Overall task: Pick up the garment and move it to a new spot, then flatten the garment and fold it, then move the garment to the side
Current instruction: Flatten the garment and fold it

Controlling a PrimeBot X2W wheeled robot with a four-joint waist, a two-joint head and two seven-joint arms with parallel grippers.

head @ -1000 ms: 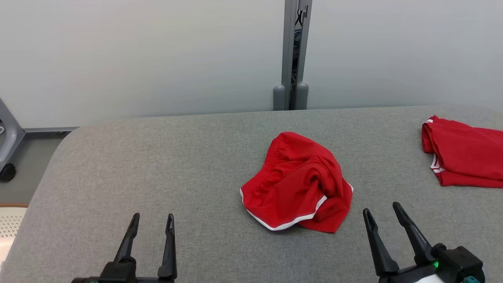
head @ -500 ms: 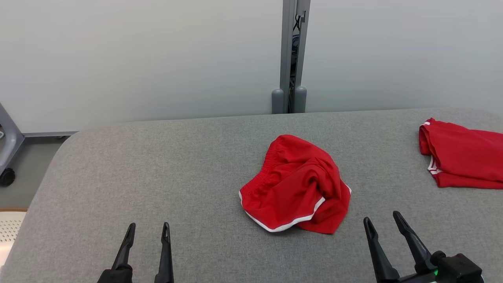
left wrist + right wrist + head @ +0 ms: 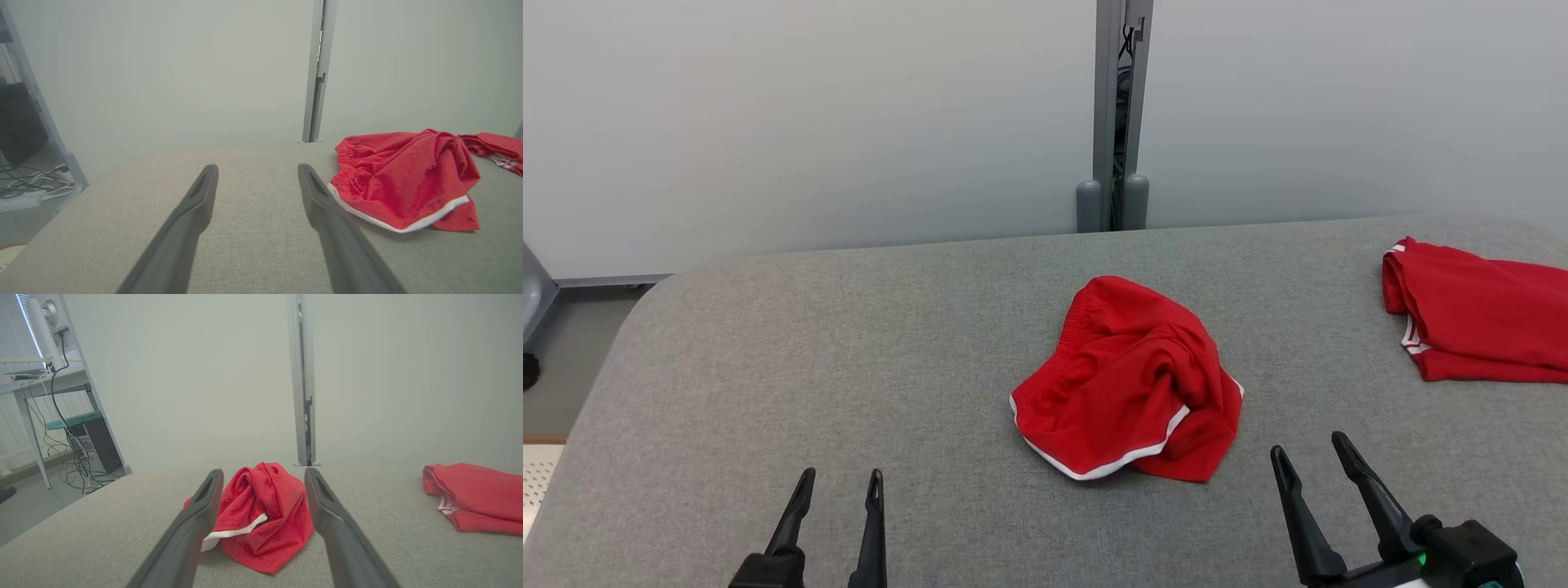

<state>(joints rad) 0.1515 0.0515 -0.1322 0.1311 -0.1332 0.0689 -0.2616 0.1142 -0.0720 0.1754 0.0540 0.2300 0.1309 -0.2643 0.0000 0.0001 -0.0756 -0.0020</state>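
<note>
Long, tapered dark fingers of the left gripper (image 3: 842,474) and right gripper (image 3: 1307,445) stand spread wide, holding nothing, at the near side of the table (image 3: 809,343), which has a grey woven cover. The garment (image 3: 1127,380), crumpled red shorts with white trim and a gathered waistband, lies mid-table, nearer the right gripper. Folded red cloth (image 3: 1478,327) lies at the far right.

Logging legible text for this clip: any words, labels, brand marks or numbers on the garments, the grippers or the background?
None can be read.
Crumpled red garment: white trim, no print.
Second red garment: white stripes, no print.
Computer tower: any label too small and blurred.
</note>
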